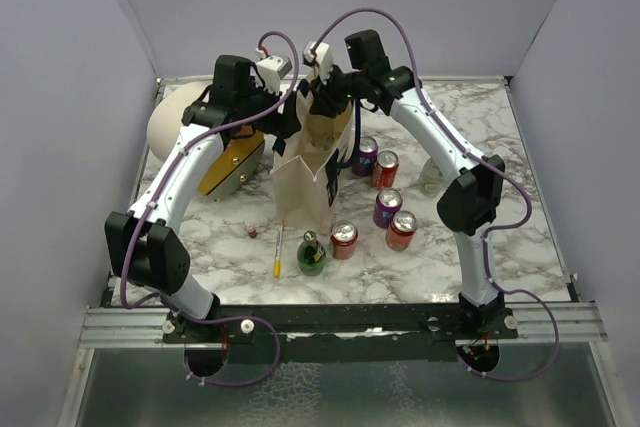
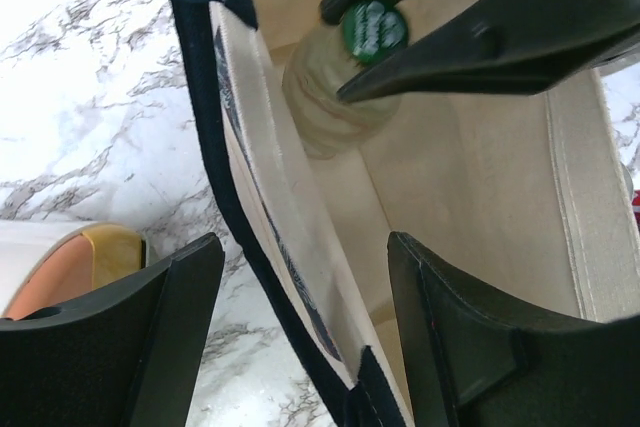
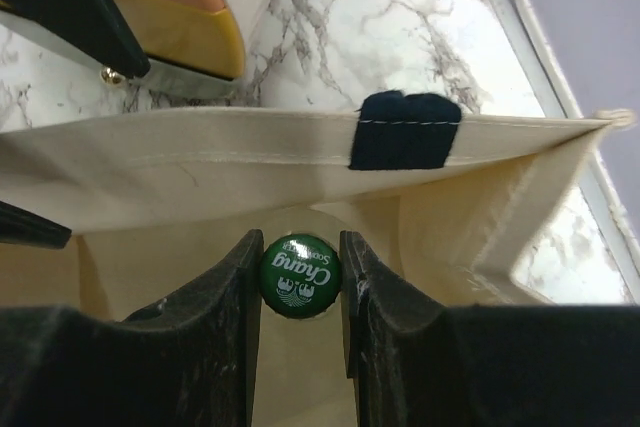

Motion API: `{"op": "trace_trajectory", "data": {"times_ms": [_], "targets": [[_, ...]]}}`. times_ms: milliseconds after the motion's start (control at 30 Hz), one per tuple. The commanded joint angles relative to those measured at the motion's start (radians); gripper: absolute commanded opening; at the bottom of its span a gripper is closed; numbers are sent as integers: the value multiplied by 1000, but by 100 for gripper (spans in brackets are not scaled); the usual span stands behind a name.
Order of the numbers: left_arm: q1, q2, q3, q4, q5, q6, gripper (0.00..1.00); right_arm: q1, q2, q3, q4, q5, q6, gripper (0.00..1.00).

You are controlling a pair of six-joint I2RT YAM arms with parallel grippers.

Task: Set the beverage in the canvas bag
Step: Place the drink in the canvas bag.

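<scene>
Your right claw (image 3: 300,265) pinches the bottle (image 2: 335,107) at its neck, just under the green cap (image 3: 300,275). One finger presses on each side of the neck. This bottle is the beverage. It is inside the mouth of the canvas bag (image 1: 305,182), with the cream walls of the bag all around it. From the left wrist view you look down on its pale body, which is lower than the rim. I cannot tell whether it touches the bottom of the bag.

Your left claw (image 2: 305,262) is spread wide. The side wall of the bag, with its dark navy strap (image 2: 205,7), runs up between the two fingers. One finger is outside the bag, over the counter (image 1: 440,127), and the other is inside. Neither finger presses on the cloth.

The bag stands upright in the middle of the marble counter, with both arms meeting above its open top. To the left of the bag, near your left arm, lies the cream and orange drum-shaped thing (image 1: 185,122). To the right of the bag stand five cans (image 1: 388,207), red and purple, near each other. In front of the bag stands a green bottle (image 1: 311,255), just beside the nearest red can.
</scene>
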Motion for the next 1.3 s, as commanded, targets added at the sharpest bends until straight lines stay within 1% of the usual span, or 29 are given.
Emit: {"op": "trace_trajectory", "data": {"times_ms": [0, 200, 300, 367, 500, 567, 700, 933, 1100, 1267], "targets": [[2, 22, 38, -22, 92, 60, 69, -2, -106, -62, 202, -93, -101, 1], [5, 52, 80, -62, 117, 100, 69, -29, -175, -219, 338, -118, -135, 1], [7, 64, 90, -61, 117, 95, 69, -32, -184, -244, 388, -107, -159, 1], [7, 75, 100, -60, 111, 77, 66, -34, -176, -238, 396, -99, -162, 1], [7, 92, 125, -77, 80, 35, 57, -36, -143, -201, 388, -79, -170, 1], [7, 82, 108, -70, 73, 19, 53, -36, -130, -191, 387, -55, -176, 1], [5, 49, 56, -53, 74, 19, 45, -36, -95, -170, 387, 19, -180, 1], [5, 35, 42, -65, 75, 51, 31, -36, -61, -171, 427, 146, -169, 1], [5, 40, 45, -79, 76, 74, 23, -36, -44, -170, 431, 138, -152, 1], [4, 41, 39, -88, 93, 80, 8, -36, -21, -151, 407, 73, -92, 1]]}}
